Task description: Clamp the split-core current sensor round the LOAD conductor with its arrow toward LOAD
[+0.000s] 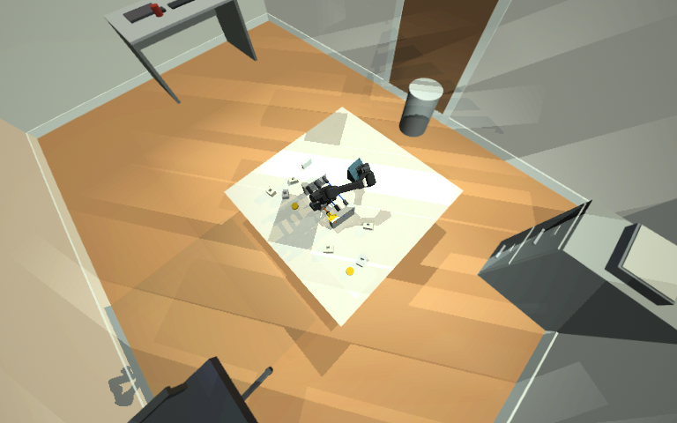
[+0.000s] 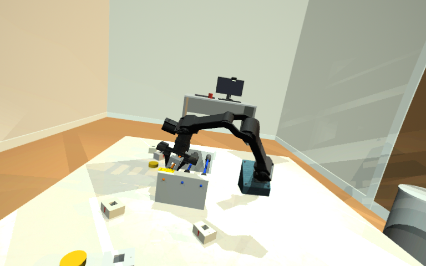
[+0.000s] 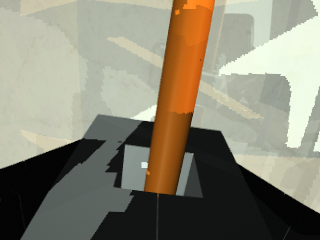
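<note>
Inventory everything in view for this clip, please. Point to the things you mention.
Current sensor: one, grey, in the gripper, around the orange conductor
Orange conductor (image 3: pixel 182 75): one, through the sensor's window
Blue conductors: two, beside the orange one
Housing (image 2: pixel 180 194): one, grey, on the table
Yellow label (image 2: pixel 166 170): one, on the housing's top edge
Loose blocks: several, pale, around the table
Yellow discs: two, on the table
Table (image 1: pixel 414 199): one, whitish
Bin (image 1: pixel 421 107): one, grey, by the door
Arm (image 2: pixel 213 120): one, black
Gripper (image 2: pixel 173 164): one, black, shut on the sensor
</note>
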You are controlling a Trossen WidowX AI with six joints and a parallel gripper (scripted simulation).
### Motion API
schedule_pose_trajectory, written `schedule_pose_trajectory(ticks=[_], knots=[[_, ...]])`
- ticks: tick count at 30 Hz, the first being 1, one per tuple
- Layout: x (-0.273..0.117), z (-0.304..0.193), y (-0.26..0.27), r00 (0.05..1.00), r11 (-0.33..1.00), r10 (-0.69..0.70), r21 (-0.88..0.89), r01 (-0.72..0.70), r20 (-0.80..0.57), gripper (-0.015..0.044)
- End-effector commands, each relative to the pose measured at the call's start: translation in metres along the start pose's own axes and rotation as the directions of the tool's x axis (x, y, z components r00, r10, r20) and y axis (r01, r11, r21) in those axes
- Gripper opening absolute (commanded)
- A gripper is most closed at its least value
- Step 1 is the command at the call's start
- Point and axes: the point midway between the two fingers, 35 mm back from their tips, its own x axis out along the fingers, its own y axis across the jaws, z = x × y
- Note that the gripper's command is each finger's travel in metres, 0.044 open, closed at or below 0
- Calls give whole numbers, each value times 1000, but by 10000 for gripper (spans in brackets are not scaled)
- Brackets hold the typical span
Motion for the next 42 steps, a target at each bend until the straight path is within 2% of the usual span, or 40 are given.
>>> schedule_pose_trajectory(ticks=[1, 42], knots=[[-5, 2, 2, 1000, 1000, 14, 9, -14, 3, 0], [0, 0, 0, 1000, 1000, 0, 0, 0, 0, 0]])
